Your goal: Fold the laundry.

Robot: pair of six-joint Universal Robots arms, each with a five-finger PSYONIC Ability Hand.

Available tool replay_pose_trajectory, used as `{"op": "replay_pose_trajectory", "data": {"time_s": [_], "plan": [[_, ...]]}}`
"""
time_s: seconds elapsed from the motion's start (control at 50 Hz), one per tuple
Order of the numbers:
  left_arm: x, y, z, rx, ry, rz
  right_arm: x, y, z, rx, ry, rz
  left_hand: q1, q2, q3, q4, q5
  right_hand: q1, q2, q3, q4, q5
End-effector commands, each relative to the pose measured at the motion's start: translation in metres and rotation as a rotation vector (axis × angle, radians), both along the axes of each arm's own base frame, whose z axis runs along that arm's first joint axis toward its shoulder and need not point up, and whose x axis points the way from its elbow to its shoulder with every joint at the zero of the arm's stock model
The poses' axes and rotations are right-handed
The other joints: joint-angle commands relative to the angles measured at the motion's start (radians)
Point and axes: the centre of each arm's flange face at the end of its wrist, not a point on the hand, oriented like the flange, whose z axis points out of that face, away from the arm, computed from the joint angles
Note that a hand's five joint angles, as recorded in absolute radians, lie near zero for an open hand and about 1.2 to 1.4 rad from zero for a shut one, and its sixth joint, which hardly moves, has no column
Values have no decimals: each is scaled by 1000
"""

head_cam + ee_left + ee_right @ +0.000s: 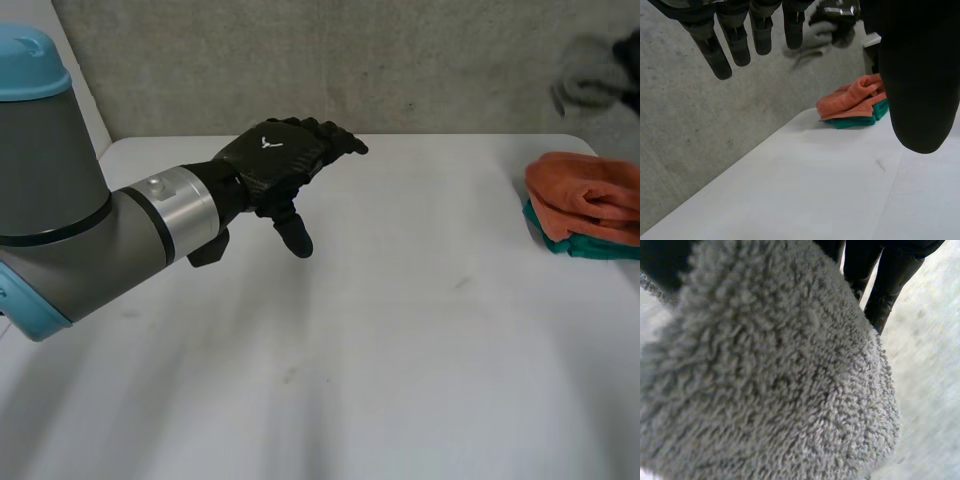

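**Asker:** Where is the laundry right now?

**Me:** The grey towel is up off the table, out past the far right corner. It's bunched in my right hand, with the fingers on one side and the thumb on the other, pinching it. An orange towel lies folded on a green towel at the table's right edge, near that hand.

**Asker:** And your left hand?

**Me:** My left hand hovers over the far left part of the table. Its fingers are loosely spread and nearly straight, holding nothing.

**Asker:** Which way does the grey one run?

**Me:** It droops from my grip as a clump, so downward is the only direction I can give. I cannot tell its long axis, because no edge or corner shows.

**Asker:** So how do you do this step well?

**Me:** I judge it wants laying out on the bare middle of the table, well apart from the stack. I'd lower it gently so it drapes open instead of landing as a lump. Then I'd find a corner with the left hand and draw the towel flat before any fold, long side running across in front of me.
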Motion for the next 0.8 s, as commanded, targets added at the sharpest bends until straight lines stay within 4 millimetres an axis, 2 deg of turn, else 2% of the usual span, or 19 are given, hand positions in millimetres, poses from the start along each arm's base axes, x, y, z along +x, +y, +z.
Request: {"op": "replay_pose_trajectory", "data": {"time_s": [0.02,0.1,0.22,0.24,0.28,0.3,0.36,0.38,0.42,0.44,0.54,0.58,0.6,0.66,0.7,0.72,0.74,0.76,0.8], "plan": [[-2,2,-4,9,-5,-7,-48,8,-98,264,1,67,23,9,2,7,-11,535,248,260,216,362],[-4,5,-4,10,-6,-16,-68,17,-137,348,4,51,23,9,2,7,-11,535,248,260,216,362],[-5,5,-4,8,-8,-16,-98,30,-147,377,42,-16,26,12,5,10,-8,535,248,260,216,362],[-5,5,-4,8,-8,-16,-103,33,-137,369,50,-32,26,12,5,10,-8,498,211,223,179,326],[-5,6,-4,6,-7,-18,-106,35,-126,358,55,-47,26,12,5,10,-8,36,-251,-238,-282,-136],[-5,6,-3,5,-7,-16,-106,38,-112,354,51,-62,26,12,5,10,-8,-687,-974,-962,-1006,-859],[-5,7,-1,1,-4,-18,-105,41,-96,345,57,-67,26,12,5,10,-8,-687,-974,-962,-1006,-859],[-4,7,-1,1,-3,-18,-103,43,-81,340,52,-72,26,12,5,10,-8,-687,-974,-962,-1006,-859],[-5,7,-1,1,-3,-19,-103,45,-66,339,45,-91,26,12,5,10,-8,-687,-974,-962,-1006,-859],[-5,8,0,-1,-2,-19,-103,49,-48,331,41,-123,26,12,5,10,-8,-687,-974,-962,-1006,-859],[-6,10,0,-1,-1,-22,-102,56,6,273,25,-271,23,9,2,7,-11,-687,-974,-962,-1006,-859],[-6,11,1,-2,0,-24,-92,59,20,263,12,-313,23,9,2,7,-11,-687,-974,-962,-1006,-859],[-6,11,1,-2,-1,-22,-74,65,35,252,1,-324,23,9,2,7,-11,-687,-974,-962,-1006,-859],[-5,12,5,-10,6,-20,-38,78,58,225,-10,-322,23,9,2,7,-11,-687,-974,-962,-1006,-859],[-4,12,9,-20,12,-16,7,97,75,215,-27,-285,23,9,2,7,-11,-687,-974,-962,-1006,-859],[-1,12,16,-36,20,3,38,110,75,238,-41,-246,20,6,-1,4,-14,-687,-974,-962,-1006,-859],[1,11,17,-39,21,14,48,115,75,249,-49,-234,20,6,-1,4,-14,-687,-974,-962,-1006,-859],[2,11,19,-44,23,27,71,129,72,281,-75,-205,17,3,-4,1,-17,-687,-974,-962,-1006,-859],[7,8,26,-61,30,87,88,142,68,317,-107,-184,14,0,-7,-2,-20,-687,-974,-962,-1006,-859]]}}
